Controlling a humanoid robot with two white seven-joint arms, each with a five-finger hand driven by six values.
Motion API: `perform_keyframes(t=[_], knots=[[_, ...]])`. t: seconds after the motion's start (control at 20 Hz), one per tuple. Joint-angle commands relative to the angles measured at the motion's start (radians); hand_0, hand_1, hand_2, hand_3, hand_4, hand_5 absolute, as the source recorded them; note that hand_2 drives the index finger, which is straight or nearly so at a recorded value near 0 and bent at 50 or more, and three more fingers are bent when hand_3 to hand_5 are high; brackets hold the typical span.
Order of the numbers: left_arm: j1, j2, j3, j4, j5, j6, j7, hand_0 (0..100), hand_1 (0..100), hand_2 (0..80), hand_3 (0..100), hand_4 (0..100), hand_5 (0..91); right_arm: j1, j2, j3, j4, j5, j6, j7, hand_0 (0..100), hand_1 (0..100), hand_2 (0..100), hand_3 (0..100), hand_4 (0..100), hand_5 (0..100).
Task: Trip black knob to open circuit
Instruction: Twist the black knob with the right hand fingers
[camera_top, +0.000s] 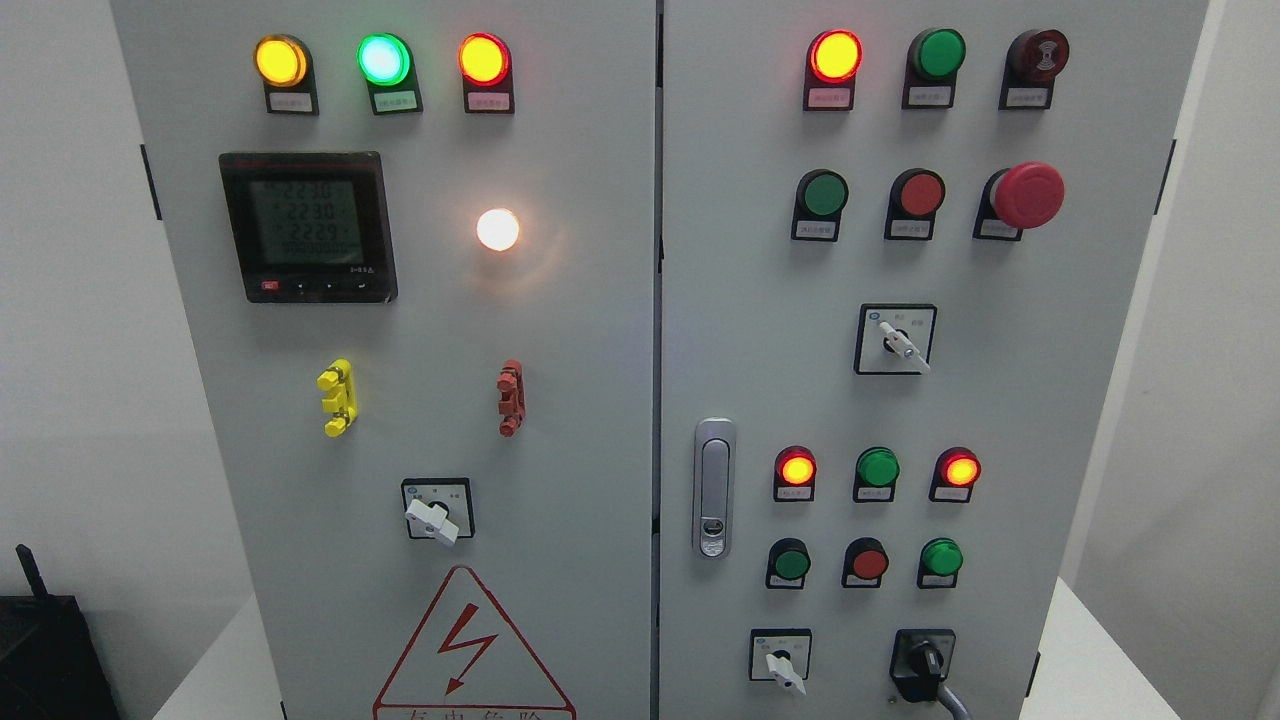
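Sitting untouched low on the cabinet's (600, 400) right door, black knob (925, 665).

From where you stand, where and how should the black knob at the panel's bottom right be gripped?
Grip the black knob by its raised handle bar, which juts out from the right door and points roughly downward. Come straight in from the front, with fingers on the bar's left and right flanks, probably from slightly above, since a grey cable leaves just below it. No hand is in view.

Panel inventory: 2 cabinet doors (590, 400), 1 digital meter (308, 226), 3 white rotary switches (432, 520), 1 black knob (925, 665), 1 red mushroom button (1028, 195), 1 door handle (714, 487), 1 warning triangle (470, 650).
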Motion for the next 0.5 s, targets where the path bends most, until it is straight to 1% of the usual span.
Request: perform_keyframes(t=[0.0,0.45], knots=[[0.000,0.000,0.000,-0.026,0.000,0.000,0.000,12,39,0.0,0,0,0.0,-0.001,0.002,0.008,-0.002,0.002,0.000,0.015,0,0,1,100,100,100],[0.000,0.000,0.000,-0.026,0.000,0.000,0.000,12,39,0.0,0,0,0.0,-0.003,0.002,0.018,-0.003,0.003,0.000,0.016,0,0,1,100,100,100]])
